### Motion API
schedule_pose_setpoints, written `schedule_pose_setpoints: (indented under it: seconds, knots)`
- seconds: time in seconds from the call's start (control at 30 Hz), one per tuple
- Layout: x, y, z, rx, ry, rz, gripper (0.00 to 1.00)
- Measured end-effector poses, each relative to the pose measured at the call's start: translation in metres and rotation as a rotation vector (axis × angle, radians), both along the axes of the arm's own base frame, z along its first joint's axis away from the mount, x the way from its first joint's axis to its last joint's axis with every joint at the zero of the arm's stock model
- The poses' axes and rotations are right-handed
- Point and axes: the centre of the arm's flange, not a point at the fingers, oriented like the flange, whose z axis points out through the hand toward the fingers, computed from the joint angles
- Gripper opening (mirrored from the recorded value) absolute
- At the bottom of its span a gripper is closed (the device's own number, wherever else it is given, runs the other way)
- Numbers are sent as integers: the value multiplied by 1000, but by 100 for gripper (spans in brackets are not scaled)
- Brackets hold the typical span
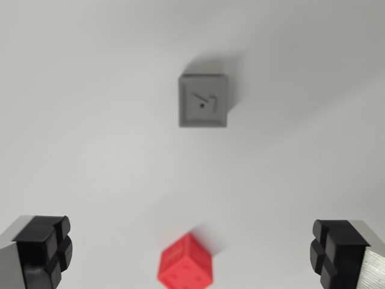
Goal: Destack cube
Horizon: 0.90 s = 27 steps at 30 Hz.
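My gripper (192, 253) is wide open, holding nothing, with the red cube (185, 264) low between the fingers. The grey cube (203, 100) sits alone, well apart on the white table (90, 120). If red still needs grabbing, I'd centre, match its rotated faces, then descend.

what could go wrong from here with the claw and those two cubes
1. The small red plastic cube sits tilted between the open fingers of the claw, corner-on rather than square; descending and closing at this angle might pinch it on its edges, so it could twist or pop out.
2. The view is blurred, so the red cube's exact pose is hard to judge.
3. The grey cube with a dark mark on top lies apart on the white table; a careless sweep could knock it.
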Motion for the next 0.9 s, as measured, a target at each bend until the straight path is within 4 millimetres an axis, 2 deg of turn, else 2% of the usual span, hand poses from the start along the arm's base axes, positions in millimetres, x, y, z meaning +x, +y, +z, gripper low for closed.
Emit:
schedule_pose_setpoints:
  seconds: [0.43,0.9]
  knots:
    - [0,0,17,0,1,0,100]
    - [1,0,17,0,2,0,100]
